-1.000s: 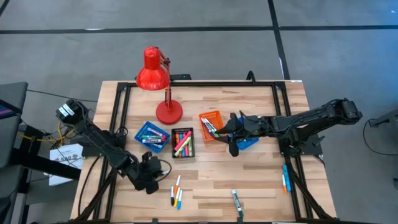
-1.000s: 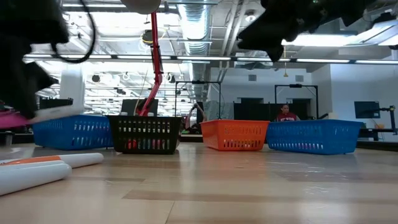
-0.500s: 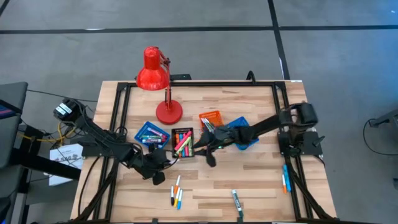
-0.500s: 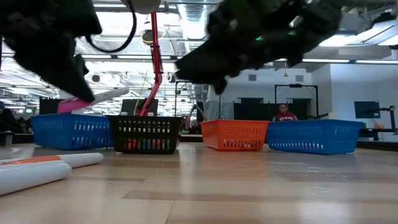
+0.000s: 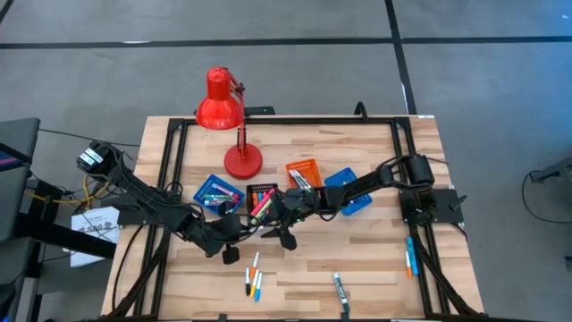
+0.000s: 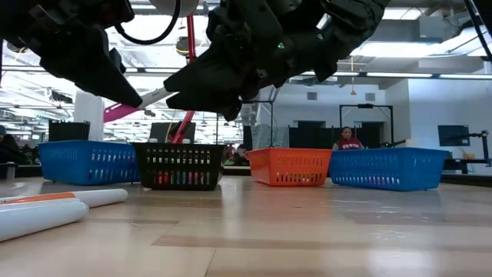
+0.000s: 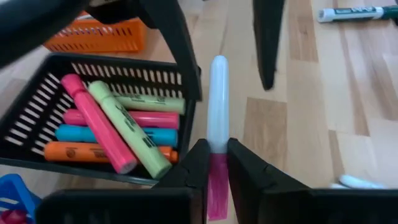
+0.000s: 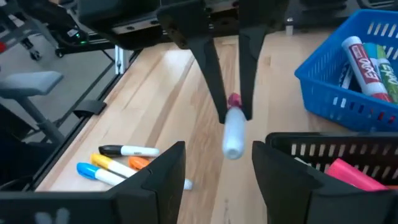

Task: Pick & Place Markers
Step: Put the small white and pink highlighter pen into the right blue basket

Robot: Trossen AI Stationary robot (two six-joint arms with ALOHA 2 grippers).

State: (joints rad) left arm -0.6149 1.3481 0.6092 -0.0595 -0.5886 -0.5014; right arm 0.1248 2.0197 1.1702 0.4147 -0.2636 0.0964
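The wooden table (image 5: 375, 259) sits inside a black frame, with a red lamp (image 5: 220, 103) standing near its far edge. In front of the lamp's base four small baskets stand in a row: a blue one (image 5: 213, 189) on the left, a black one (image 5: 260, 190) beside it, then an orange one (image 5: 304, 169) and a second blue one (image 5: 355, 201) on the right. All four hold markers; the black basket's pink, green, blue and orange ones show clearly in the left wrist view.

Both arms reach in toward the middle of the table, just in front of the black basket. The left gripper (image 7: 212, 163) is clamped on the pink end of a pink-and-white marker (image 7: 217, 118), holding it off the table with its white end pointing toward the right arm. The right gripper (image 8: 217, 163) hangs at that white end with its fingers spread apart and the marker between them; it does not touch the marker.

Loose markers lie on the table nearer the front edge: a small cluster (image 5: 253, 278) of white, orange, yellow and blue ones below the grippers, a dark green and white one (image 5: 340, 291) to the right of them, and two more (image 5: 410, 258) by the right side rail.
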